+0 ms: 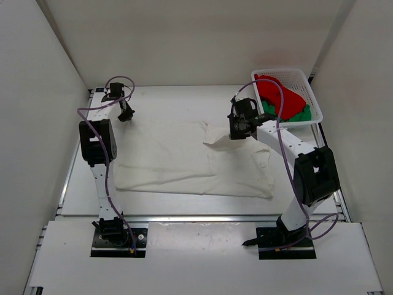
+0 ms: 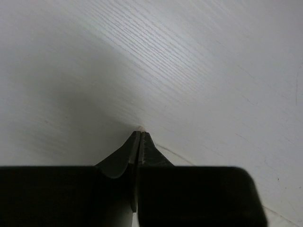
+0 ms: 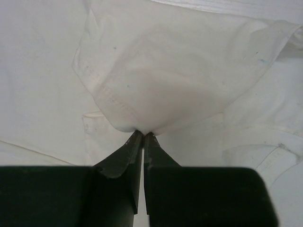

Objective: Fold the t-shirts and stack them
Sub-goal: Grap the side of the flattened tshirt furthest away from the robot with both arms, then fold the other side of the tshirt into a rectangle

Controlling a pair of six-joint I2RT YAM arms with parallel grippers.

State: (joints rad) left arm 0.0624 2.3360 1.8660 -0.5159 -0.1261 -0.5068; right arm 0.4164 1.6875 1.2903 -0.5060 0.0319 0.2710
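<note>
We find the plain white cloth short-sleeved t-shirt (image 1: 184,163) spread across the middle of the white wood-grain surface (image 1: 172,104), between the two arms. It lies largely flat, with creases. One part near its far right side is raised off the surface, and the right tool (image 1: 234,135) is clamped on that fold. In the right wrist view, the right tool (image 3: 143,135) has its fingers closed on a hemmed flap of the white cloth. The flap spreads forward from the tips in a bunched cone above the rest of the shirt.

The left tool (image 1: 126,115) stands at the far left corner of the white t-shirt, low over the surface. In the left wrist view, the left tool (image 2: 140,135) has its fingers pressed flush together. A small cream speck shows at the tips, and a faint edge runs from there toward the lower right. We cannot tell whether cloth is pinched there.

The white plastic lattice basket (image 1: 309,86) sits at the far right corner of the surface, just beyond the right arm. The bright red cloth t-shirt (image 1: 291,98) and the green cloth t-shirt (image 1: 299,114) lie crumpled together inside it, red toward the far side and green toward the near side. Both are apart from the white t-shirt, and neither tool touches them.
</note>
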